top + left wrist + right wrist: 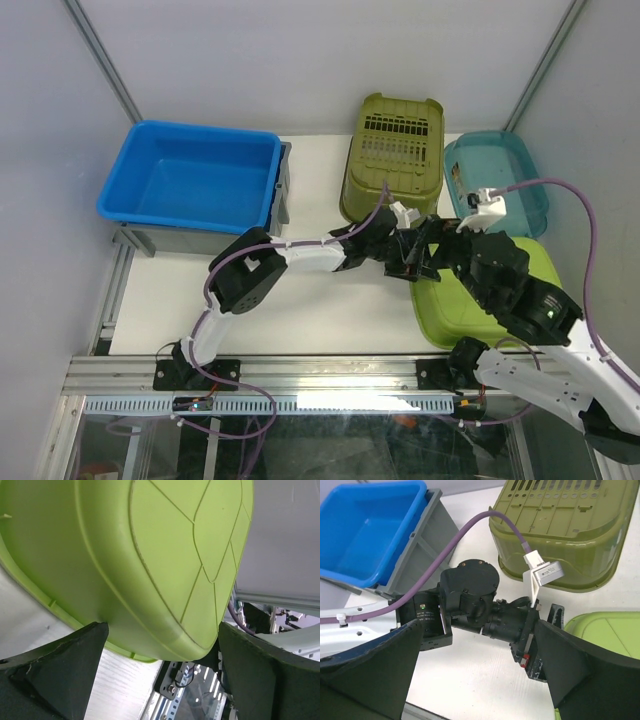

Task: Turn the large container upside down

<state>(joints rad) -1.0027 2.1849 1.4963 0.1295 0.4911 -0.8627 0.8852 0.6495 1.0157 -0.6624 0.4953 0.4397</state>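
Observation:
The large dark-grey crate (pixel 150 239) stands upright at the far left with the blue tub (pixel 190 180) nested in it; its ribbed grey wall also shows in the right wrist view (pixel 427 537). My left gripper (pixel 420 268) reaches across to the right, far from the crate. It is open, its jaws apart on either side of the corner of an upside-down lime-green tub (pixel 150 565), and it holds nothing (pixel 160 680). My right gripper (pixel 432 240) is open and empty (pixel 480 680), hovering just over the left arm's wrist (pixel 485 610).
An olive slotted basket (pixel 393 155) lies upside down at the back middle. A teal tub (pixel 497 180) is at the back right. The lime-green tub (pixel 480 295) lies at the front right. The two arms cross closely in mid-table. Grey walls enclose the sides.

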